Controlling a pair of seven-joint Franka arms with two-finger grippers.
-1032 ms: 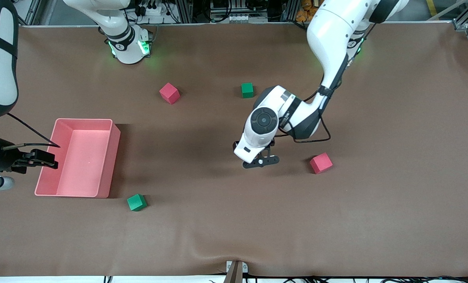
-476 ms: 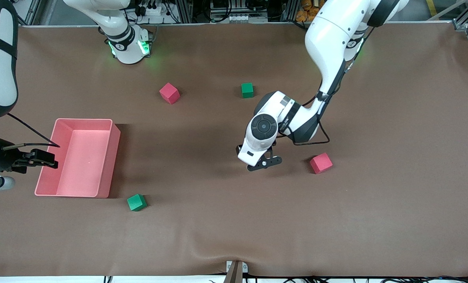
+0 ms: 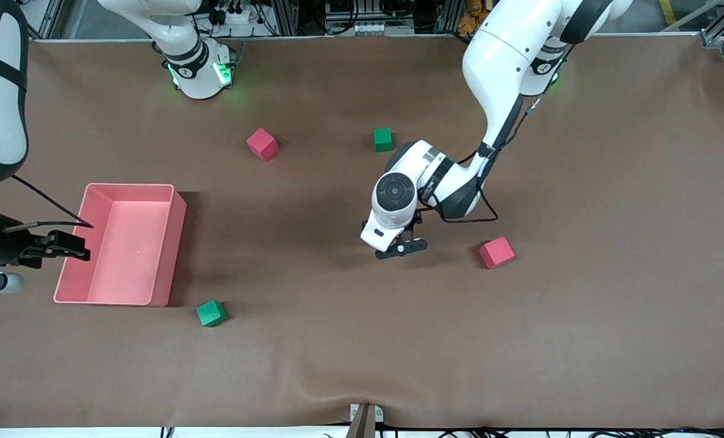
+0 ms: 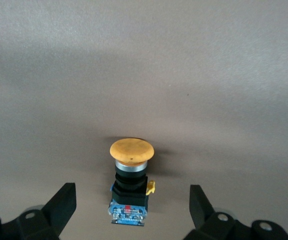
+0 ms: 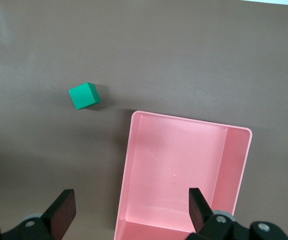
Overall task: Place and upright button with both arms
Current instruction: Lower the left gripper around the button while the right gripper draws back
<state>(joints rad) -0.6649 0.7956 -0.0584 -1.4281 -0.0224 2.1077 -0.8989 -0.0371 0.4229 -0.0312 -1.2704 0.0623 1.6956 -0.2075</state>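
The button point(image 4: 130, 180), with an orange cap and a black body with a blue end, lies on its side on the brown table. In the front view the left hand hides it. My left gripper point(image 3: 401, 246) is low over the middle of the table. It is open in the left wrist view point(image 4: 132, 207), with one finger on each side of the button's body and not touching it. My right gripper point(image 3: 64, 246) is open and empty over the rim of the pink bin point(image 3: 168, 255); the right arm waits there. The right wrist view point(image 5: 131, 210) shows the same.
A pink cube point(image 3: 496, 252) lies beside the left gripper, toward the left arm's end. A green cube point(image 3: 382, 139) and a pink cube point(image 3: 262, 144) lie nearer the bases. Another green cube point(image 3: 211, 313) lies beside the bin, also in the right wrist view point(image 5: 84, 95).
The left arm's hand has shifted a little toward the right arm's end of the table, and come down lower with the gripper open. The right arm has not moved.
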